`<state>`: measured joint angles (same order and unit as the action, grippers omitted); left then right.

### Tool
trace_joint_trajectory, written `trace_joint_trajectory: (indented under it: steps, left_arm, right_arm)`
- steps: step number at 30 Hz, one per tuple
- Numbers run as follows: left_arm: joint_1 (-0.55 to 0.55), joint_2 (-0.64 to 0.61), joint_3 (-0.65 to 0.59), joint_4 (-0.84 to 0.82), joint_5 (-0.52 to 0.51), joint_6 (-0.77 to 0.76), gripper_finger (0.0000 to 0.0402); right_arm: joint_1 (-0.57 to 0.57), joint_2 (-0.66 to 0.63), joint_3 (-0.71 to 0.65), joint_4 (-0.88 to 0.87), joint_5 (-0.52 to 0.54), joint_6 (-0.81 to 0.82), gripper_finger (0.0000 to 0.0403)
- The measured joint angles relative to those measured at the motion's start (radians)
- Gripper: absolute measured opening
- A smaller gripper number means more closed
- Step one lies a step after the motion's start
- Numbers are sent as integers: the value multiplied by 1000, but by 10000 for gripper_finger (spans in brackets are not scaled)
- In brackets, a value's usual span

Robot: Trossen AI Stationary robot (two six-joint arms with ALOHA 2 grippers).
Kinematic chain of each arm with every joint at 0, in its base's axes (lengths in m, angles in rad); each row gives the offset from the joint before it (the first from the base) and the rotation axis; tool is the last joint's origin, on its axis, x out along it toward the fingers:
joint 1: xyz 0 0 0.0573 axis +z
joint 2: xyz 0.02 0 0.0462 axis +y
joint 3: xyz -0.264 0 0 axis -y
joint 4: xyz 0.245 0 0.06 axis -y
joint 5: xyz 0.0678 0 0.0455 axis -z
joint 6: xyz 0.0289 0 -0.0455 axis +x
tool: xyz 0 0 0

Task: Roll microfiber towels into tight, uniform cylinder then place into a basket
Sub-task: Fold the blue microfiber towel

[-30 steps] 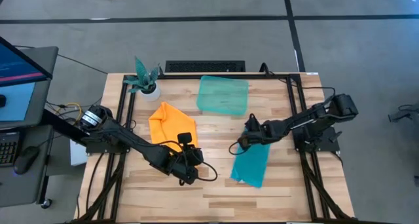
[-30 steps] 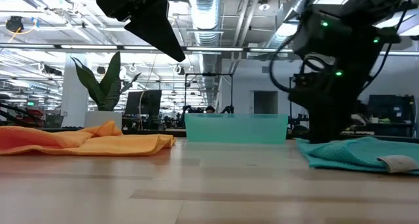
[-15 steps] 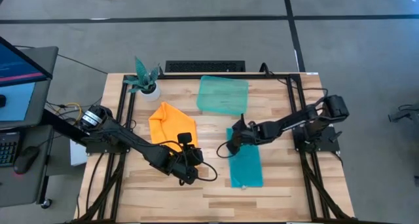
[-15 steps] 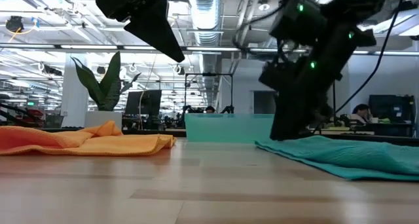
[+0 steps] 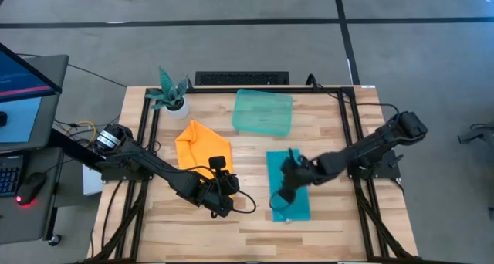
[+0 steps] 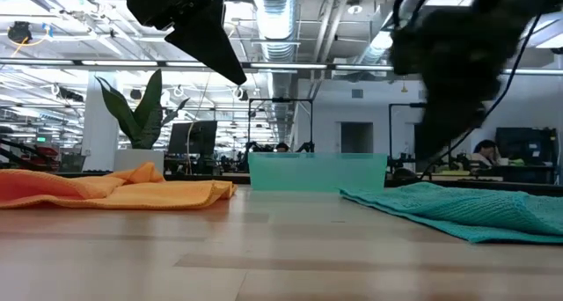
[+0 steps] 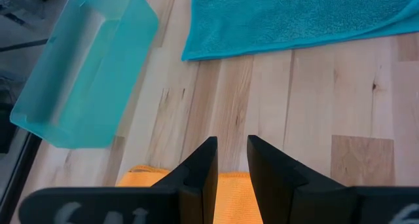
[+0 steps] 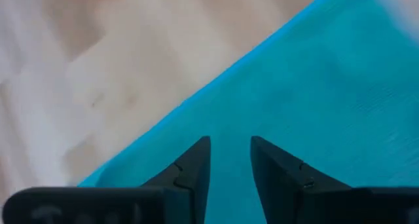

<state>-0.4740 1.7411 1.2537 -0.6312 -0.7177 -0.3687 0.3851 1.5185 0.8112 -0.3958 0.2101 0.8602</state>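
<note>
Right gripper [image 5: 284,188] hangs over the flat turquoise-blue microfiber towel [image 5: 287,184], fingers slightly parted with nothing between them, as its wrist view shows. Left gripper [image 7: 232,160], narrowly parted and empty, hovers by the crumpled orange microfiber towel [image 5: 202,147]. The blue towel's long axis points toward the translucent teal-green plastic basket [image 5: 263,112].

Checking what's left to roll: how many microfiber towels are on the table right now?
2. The orange towel lies crumpled left of centre, beside the left gripper. The turquoise towel lies flat under the right gripper. None rolled.
</note>
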Motion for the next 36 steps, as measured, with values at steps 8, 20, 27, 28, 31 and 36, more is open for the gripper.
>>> trace_joint_trajectory:
  steps: [8,20,27,28,31,36]
  left_arm:
    - [0,0,0,1,0,-11,75]
    - [0,0,0,1,0,-11,75]
    - [0,0,0,-3,0,-11,75]
    - [0,0,0,-4,0,-11,75]
    - [0,0,0,-6,0,-11,75]
    - [0,0,0,-6,0,-11,75]
  right_arm:
    - [122,9,0,20,-110,31,132]
    - [111,75,2,70,-191,22,132]
    - [18,153,14,60,-276,-23,132]
    - [7,157,18,56,-280,-23,132]
    - [-16,187,40,74,-278,-25,132]
    - [-28,273,112,92,-292,-71,132]
